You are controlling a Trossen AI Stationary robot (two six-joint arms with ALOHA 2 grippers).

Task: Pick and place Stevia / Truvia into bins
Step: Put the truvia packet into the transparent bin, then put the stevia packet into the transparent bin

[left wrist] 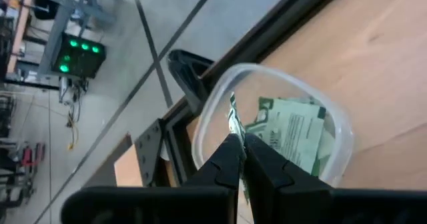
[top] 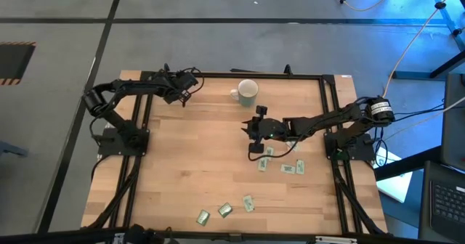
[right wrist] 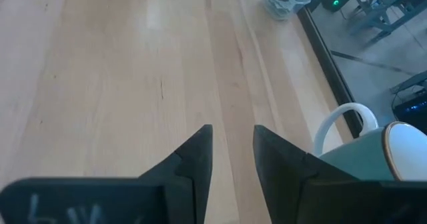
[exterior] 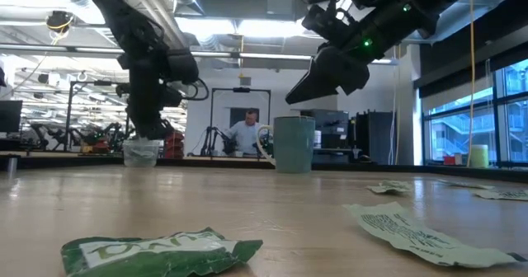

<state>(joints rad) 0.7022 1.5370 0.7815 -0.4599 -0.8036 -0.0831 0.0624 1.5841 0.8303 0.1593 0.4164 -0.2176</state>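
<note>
the left end effector (left wrist: 237, 144) pinches a stevia sachet (left wrist: 233, 117) over the clear cup (left wrist: 333, 121) just below it. the right end effector (right wrist: 232, 147) hangs parted and empty, the mug (right wrist: 380, 151) just beside it.

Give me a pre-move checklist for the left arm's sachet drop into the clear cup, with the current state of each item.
1. Left gripper pinching a sachet: ok, fingers shut on its edge.
2. Gripper over the clear plastic cup: ok, the sachet hangs above the opening.
3. Cup upright: ok in the low view.
4. Room in the cup: ok, a few sachets already inside, space left.
5. Right gripper clear of the left arm: ok, open, hovering mid-table near the mug.
6. Loose sachets remaining on the table: ok, several.
</note>
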